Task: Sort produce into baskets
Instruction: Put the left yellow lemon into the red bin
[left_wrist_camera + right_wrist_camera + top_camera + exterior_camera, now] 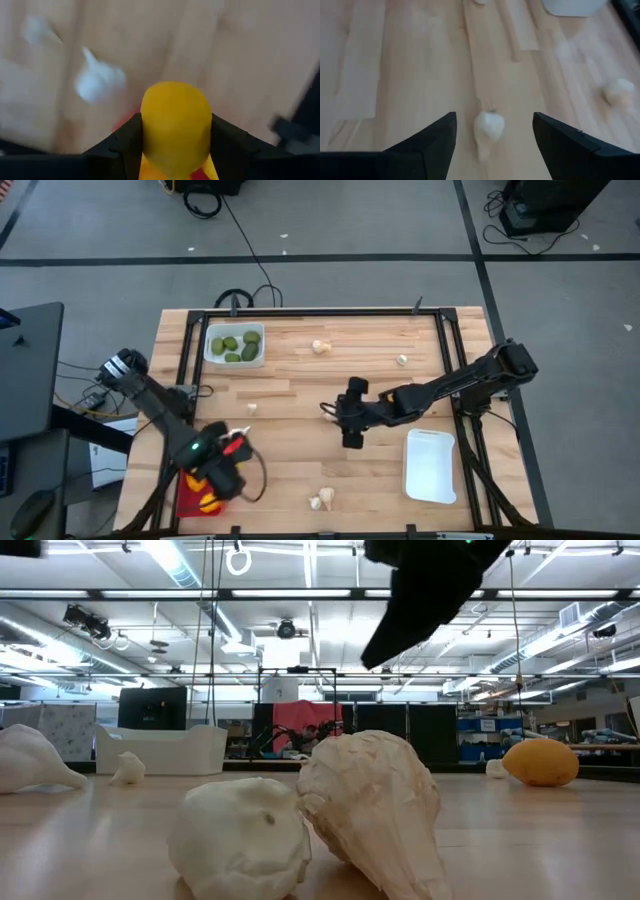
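Your left gripper [175, 145] is pinching a yellow fruit [175, 127] between its fingers, held above the red tray [190, 498] at the near-left corner of the bench [300, 390]. Another yellow-orange fruit [210, 504] already lies in that tray. From here the risk is a release that misses: much of the tray is hidden under the arm in the high view, so you cannot confirm the fruit is centred over it, and a rounded fruit let go near the rim could roll off onto the bench.

Your right gripper [492, 135] is spread wide, hovering over a garlic piece [488, 126] near the bench's middle. That garlic sits between the fingers, and its pointed end makes it likely to twist or squirt out if the fingers close unevenly. Descend squarely before you close.

The white tray with several green fruits [235, 345] stands at the far left, and the second white tray [431, 466] waits at the near right with nothing visible in it. Garlic is still scattered: two pieces far side [320, 347], one small piece at left [251, 408], and a pair by the near edge [321, 500]. The pair touches, so a grasp there could drag both.
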